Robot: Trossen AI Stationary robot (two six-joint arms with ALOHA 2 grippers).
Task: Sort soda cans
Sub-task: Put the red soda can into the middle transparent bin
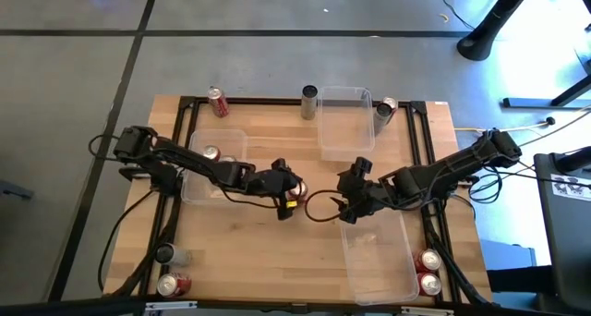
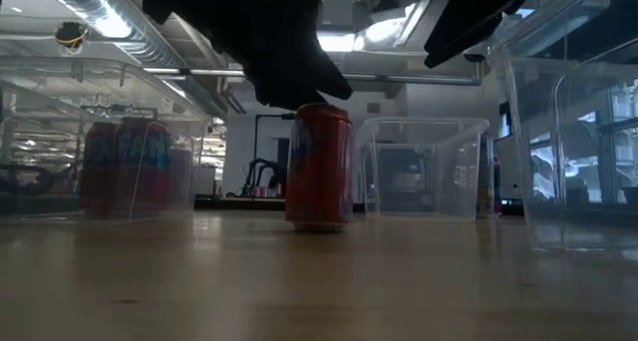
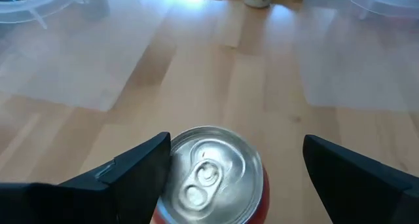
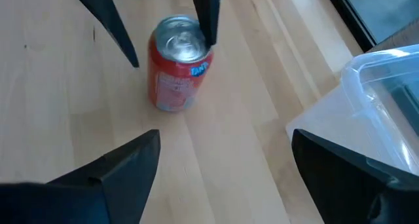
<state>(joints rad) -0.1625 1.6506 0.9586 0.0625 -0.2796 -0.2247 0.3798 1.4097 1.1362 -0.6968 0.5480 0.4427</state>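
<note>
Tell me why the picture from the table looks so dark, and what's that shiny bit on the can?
In the low view, bright ceiling lights behind leave the red can and the left gripper above it dark, almost silhouettes. In the left wrist view, light glints off the can's silver top, and the bins at the far edge look blurry. In the high view, a bluish glare washes the floor at upper right.

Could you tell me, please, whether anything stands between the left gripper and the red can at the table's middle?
Nothing visible does. The left gripper is open, its fingers on either side of the upright red can, with only bare table around it.
</note>
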